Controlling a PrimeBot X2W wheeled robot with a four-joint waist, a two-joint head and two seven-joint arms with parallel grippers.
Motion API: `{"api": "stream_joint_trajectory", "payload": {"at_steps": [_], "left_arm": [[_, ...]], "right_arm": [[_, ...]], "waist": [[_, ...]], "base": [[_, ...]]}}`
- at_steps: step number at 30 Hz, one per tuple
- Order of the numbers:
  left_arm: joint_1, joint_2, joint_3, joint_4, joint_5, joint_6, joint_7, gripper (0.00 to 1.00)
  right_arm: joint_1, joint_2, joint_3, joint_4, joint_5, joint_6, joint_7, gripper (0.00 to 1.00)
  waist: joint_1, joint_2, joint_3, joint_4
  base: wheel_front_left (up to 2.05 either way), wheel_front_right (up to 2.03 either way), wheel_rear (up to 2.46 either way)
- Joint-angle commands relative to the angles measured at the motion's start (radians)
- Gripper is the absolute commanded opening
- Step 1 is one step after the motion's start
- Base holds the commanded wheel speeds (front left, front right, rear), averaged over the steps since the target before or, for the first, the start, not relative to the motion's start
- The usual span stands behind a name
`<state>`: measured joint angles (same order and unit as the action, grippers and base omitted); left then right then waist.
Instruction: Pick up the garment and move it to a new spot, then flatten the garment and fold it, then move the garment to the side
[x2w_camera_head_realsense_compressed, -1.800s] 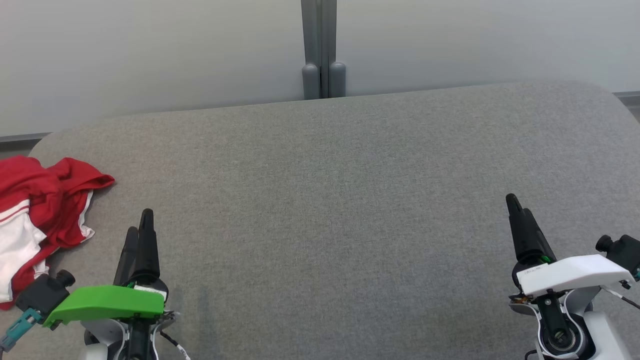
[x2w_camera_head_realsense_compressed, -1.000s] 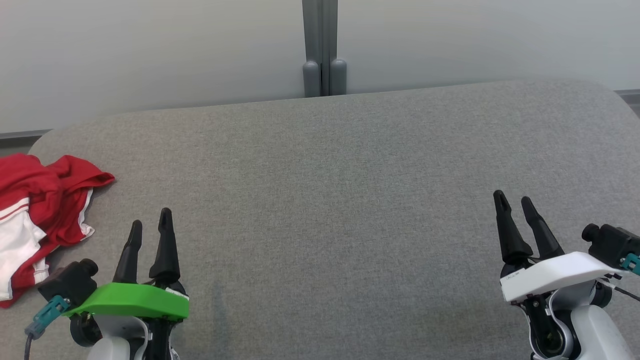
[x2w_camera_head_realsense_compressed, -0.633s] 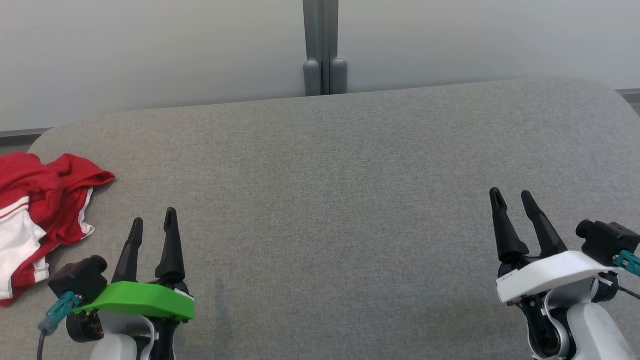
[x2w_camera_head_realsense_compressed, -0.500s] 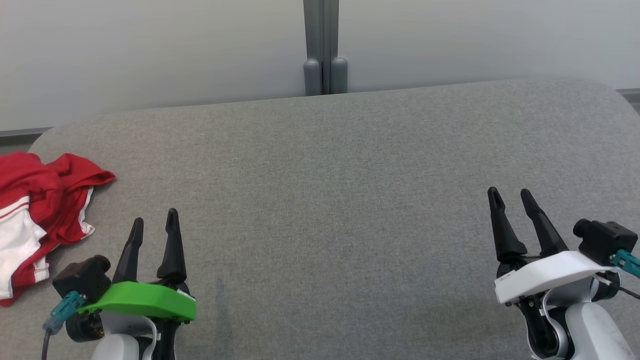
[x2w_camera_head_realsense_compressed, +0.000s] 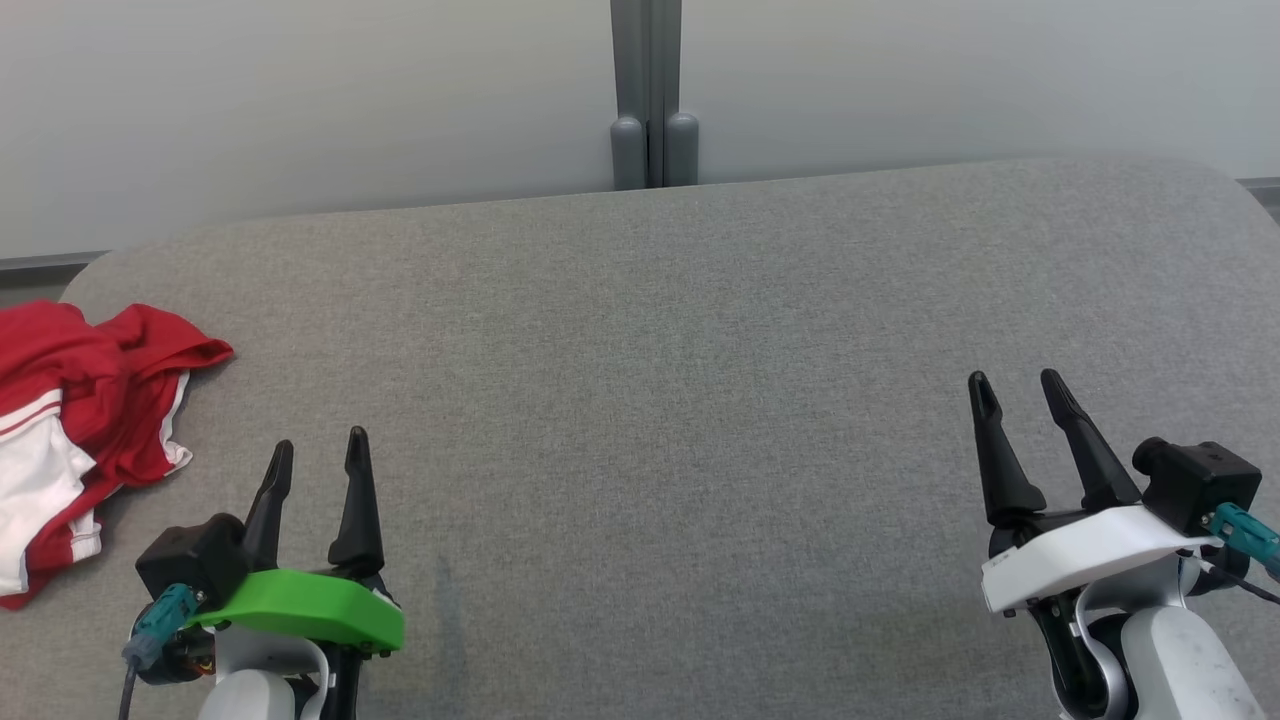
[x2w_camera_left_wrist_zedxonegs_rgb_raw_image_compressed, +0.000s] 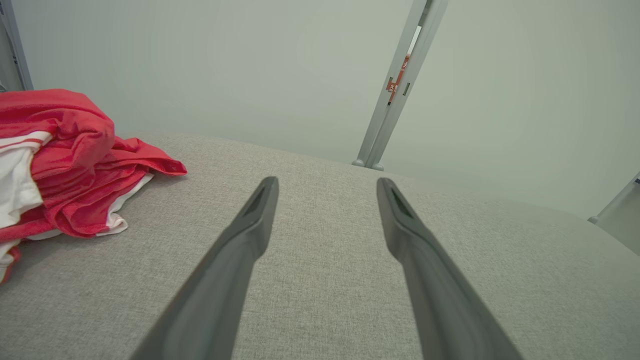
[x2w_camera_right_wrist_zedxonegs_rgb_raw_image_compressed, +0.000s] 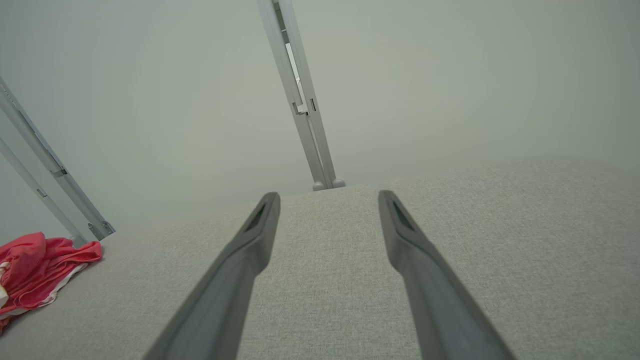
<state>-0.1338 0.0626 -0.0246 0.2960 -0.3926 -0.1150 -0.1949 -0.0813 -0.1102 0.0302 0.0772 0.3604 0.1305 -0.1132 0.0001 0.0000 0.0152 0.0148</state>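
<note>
The crumpled red-and-white cloth garment (x2w_camera_head_realsense_compressed: 80, 420) lies bunched at the left edge of the grey fabric-covered table (x2w_camera_head_realsense_compressed: 650, 330). The left gripper (x2w_camera_head_realsense_compressed: 320, 440) is near it, fingers apart and empty. The right gripper (x2w_camera_head_realsense_compressed: 1014, 378), well apart on the right side, also stands spread and empty.

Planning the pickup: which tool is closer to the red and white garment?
The left tool, green-covered, beside the garment; the white-covered right tool is far across.

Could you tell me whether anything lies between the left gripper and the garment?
Nothing visible does. The left gripper, open, sits apart from the garment, which lies crumpled at the left edge of the table, with bare grey surface between them.
</note>
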Motion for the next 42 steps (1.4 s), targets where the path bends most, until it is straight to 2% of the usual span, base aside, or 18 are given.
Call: {"api": "stream_joint_trajectory", "payload": {"at_steps": [1,34,42], "left_arm": [[-0.022,0.002,0.001,0.000,0.026,0.002,-0.008,1.00],[-0.026,-0.007,0.005,0.064,0.240,0.010,-0.073,1.00],[-0.028,-0.009,0.007,0.076,0.222,0.010,-0.071,1.00]], "right_arm": [[0.007,-0.002,-0.003,-0.011,-0.027,0.000,-0.008,1.00],[0.053,0.043,-0.045,-0.032,-0.236,0.000,-0.049,1.00],[0.052,0.048,-0.055,-0.021,-0.213,0.000,-0.045,1.00]], "waist": [[-0.0001,0.0000,0.000,0.001],[-0.0001,0.0000,0.003,0.009],[-0.0001,0.0000,0.004,0.013]], "base": [[0.00,0.00,0.00],[0.00,0.00,0.00],[0.00,0.00,0.00]]}}
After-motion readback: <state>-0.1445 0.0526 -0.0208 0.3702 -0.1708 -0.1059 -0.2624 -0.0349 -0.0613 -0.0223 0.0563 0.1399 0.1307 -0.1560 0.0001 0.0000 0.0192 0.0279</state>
